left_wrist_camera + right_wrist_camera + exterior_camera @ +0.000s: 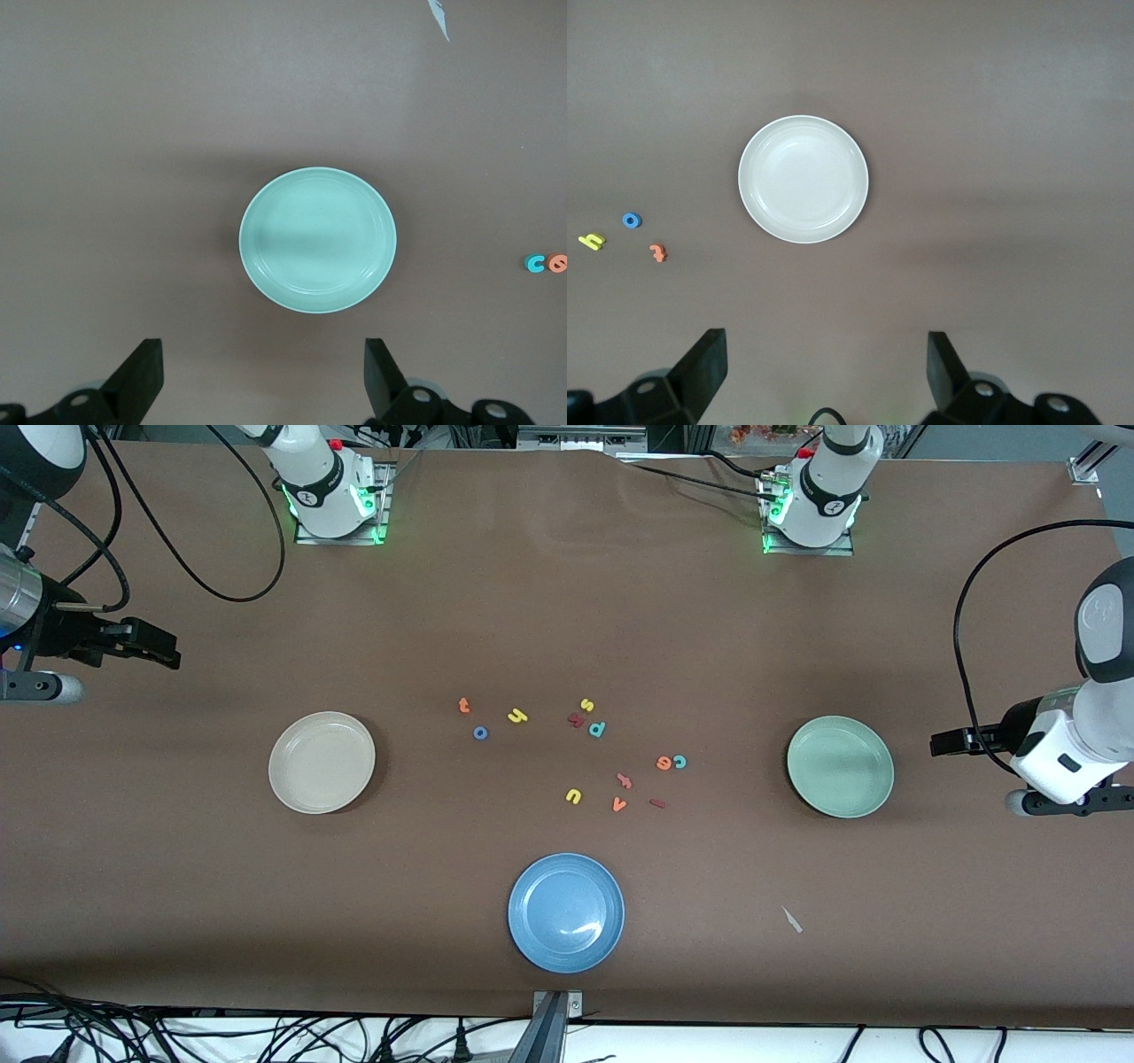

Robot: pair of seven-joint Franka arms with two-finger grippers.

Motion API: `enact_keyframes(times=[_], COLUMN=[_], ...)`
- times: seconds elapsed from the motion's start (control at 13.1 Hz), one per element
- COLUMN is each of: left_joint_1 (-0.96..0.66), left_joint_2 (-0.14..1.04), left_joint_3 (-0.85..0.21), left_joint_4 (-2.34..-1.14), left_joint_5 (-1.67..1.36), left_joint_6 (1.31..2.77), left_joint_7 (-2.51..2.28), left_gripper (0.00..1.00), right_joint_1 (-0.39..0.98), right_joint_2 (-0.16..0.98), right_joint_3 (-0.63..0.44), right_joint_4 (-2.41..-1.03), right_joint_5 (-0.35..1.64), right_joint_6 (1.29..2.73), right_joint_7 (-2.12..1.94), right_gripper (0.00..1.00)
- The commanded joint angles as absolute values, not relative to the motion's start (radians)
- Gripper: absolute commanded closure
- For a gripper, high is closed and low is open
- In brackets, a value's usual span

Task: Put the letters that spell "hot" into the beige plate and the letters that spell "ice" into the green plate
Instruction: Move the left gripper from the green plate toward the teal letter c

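Starting from a spread of nothing yet sorted, I take the brown tabletop (567,602) as my widest reference. Both my tools hang in the air at the ends of it, empty, fingers wide apart: my left tool (261,376) near the round pale mint-green plate (317,239), my right tool (824,372) near the round cream-beige plate (803,179). Both plates are bare. A round blue plate (566,912) lies well away from either tool and is none of my business.

The small foam letters sit in a loose scatter between my two tools. For "hot", the yellow h (593,240), the blue ring-shaped o (631,220) and the orange t (657,253) lie just past the beige plate from my right tool, so that arm should take them. For "ice", the teal c (534,263) and the orange e (557,263) touch each other past the green plate from my left tool; the dark red bar i (657,803) lies near them.

I judge the first pick is the step in hand. To do it well I would come straight down over one letter, fingers astride its narrow width, and close low against the tabletop, since thin foam slips easily. The c and e need care: pinching one may drag its neighbour. I would avoid the yellow u (573,796), the yellow s (586,705), the teal p (597,729) and the orange v (619,805).
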State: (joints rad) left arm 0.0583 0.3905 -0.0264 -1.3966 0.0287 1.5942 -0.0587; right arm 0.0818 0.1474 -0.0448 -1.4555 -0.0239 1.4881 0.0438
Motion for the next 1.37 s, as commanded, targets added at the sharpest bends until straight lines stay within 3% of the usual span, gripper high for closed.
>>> enact_keyframes(times=[0.0, 0.61, 0.84, 1.3], left_joint_1=[0.043, 0.012, -0.081, -0.083], left_joint_2=[0.382, 0.377, 0.371, 0.371], left_joint_3=[-0.034, -0.074, -0.002, -0.003], left_joint_4=[-1.396, -1.434, -1.474, -1.514], left_joint_5=[0.015, 0.012, 0.002, -0.003], left_joint_6=[1.597, 1.673, 1.713, 1.783], left_joint_7=[-0.041, -0.052, -0.060, -0.118], left_gripper=[0.01, 0.01, 0.01, 0.00], right_joint_1=[0.080, 0.080, 0.080, 0.080], right_joint_2=[0.146, 0.146, 0.146, 0.146], right_joint_3=[-0.043, -0.043, -0.043, -0.043], right_joint_4=[-1.440, -1.440, -1.440, -1.440], right_joint_5=[-0.017, -0.017, -0.015, -0.015], right_joint_6=[1.470, 1.468, 1.470, 1.468], right_joint_7=[0.049, 0.049, 0.049, 0.049], right_gripper=[0.00, 0.00, 0.00, 0.00])
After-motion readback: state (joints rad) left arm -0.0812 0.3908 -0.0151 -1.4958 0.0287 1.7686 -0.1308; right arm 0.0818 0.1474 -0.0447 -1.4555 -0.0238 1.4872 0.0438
